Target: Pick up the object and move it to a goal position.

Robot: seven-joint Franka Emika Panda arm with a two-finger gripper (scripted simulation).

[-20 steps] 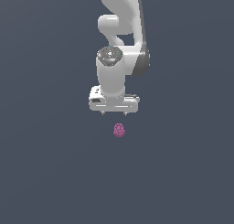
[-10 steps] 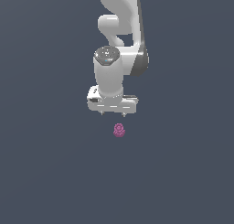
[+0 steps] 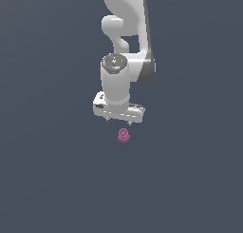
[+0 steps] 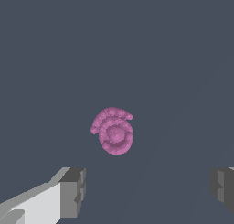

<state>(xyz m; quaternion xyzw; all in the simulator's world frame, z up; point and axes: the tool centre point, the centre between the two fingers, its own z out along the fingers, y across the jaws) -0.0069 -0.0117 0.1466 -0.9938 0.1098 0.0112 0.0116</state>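
On a plain dark grey-blue surface (image 3: 52, 179), the tiny magenta-pink bumpy blob (image 3: 124, 136) sits mid-frame just below the white gripper (image 3: 119, 120), whose grey-tipped fingers (image 4: 73, 191) are spread apart, grasping nothing.

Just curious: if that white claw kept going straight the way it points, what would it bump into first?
Probably the pink blob; the open gripper seems lined up with it, though depth is unclear.

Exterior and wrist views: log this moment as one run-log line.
phase: approach | gripper: open, holding nothing | pink object: on the surface, ungrasped, apart from both fingers | goal position: not visible
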